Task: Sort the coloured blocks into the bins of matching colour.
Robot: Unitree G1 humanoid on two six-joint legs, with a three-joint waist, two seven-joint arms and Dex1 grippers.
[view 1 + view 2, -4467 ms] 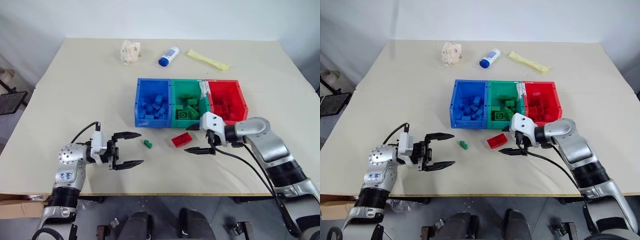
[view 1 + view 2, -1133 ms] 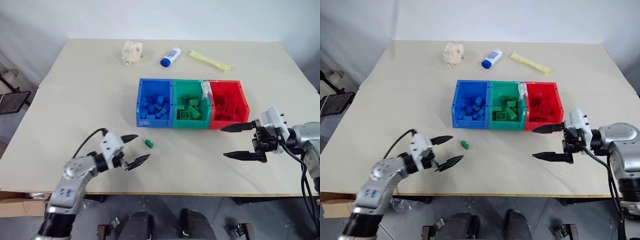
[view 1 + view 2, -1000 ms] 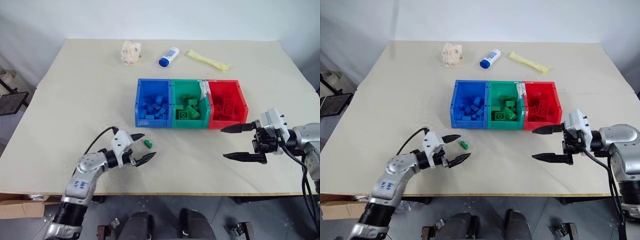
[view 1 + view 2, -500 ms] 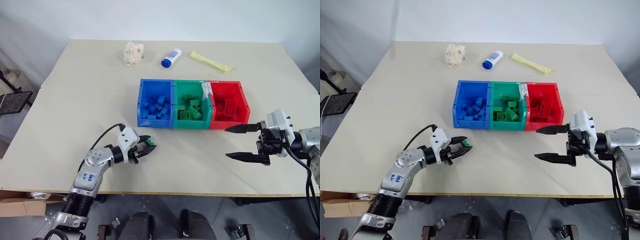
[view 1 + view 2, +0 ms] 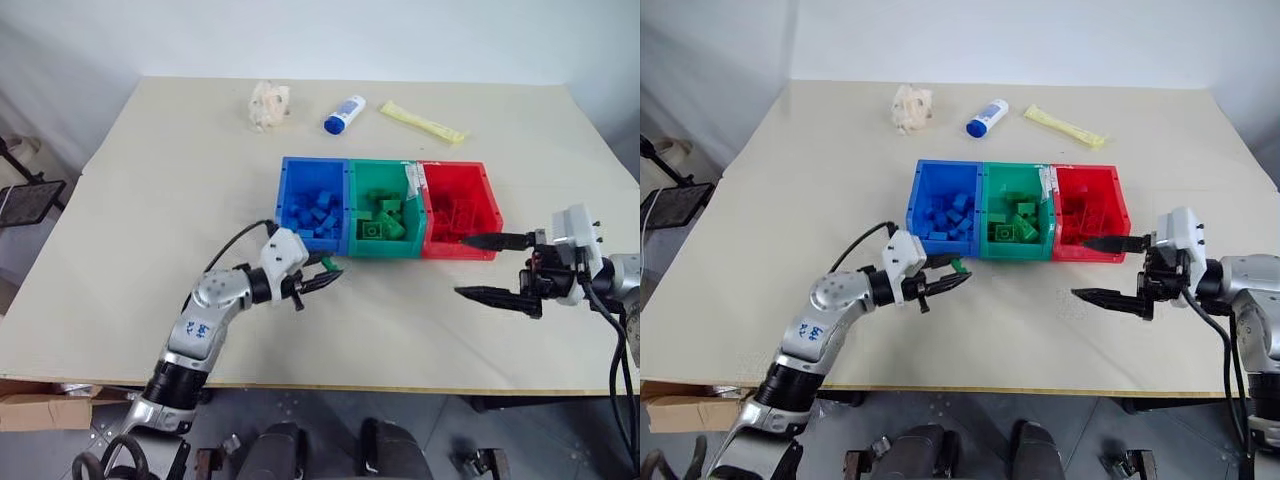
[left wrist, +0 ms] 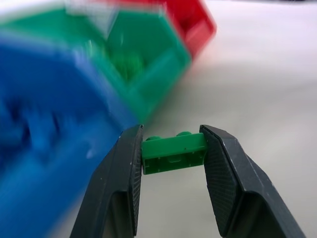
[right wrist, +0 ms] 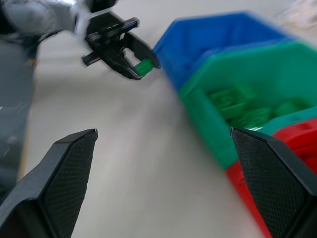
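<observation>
A small green block (image 6: 174,151) sits pinched between the two black fingers of my left gripper (image 5: 327,274), which is shut on it and raised off the table just in front of the blue bin (image 5: 288,215). The same green block (image 7: 144,66) appears in the right wrist view. The blue bin, green bin (image 5: 379,247) and red bin (image 5: 493,205) stand joined in a row mid-table, each holding blocks of its own colour. My right gripper (image 5: 484,266) hangs open in front of the red bin's right end, nothing between its fingers.
At the table's far side lie a crumpled beige wad (image 5: 268,103), a white-and-blue bottle (image 5: 342,114) and a yellow packet (image 5: 422,122). A strip of white tape (image 5: 414,184) sits on the rim between the green and red bins.
My left gripper has closed on the green block, lifted it off the table and carried it right toward the bins. The right gripper has stayed open, rising and moving right.
</observation>
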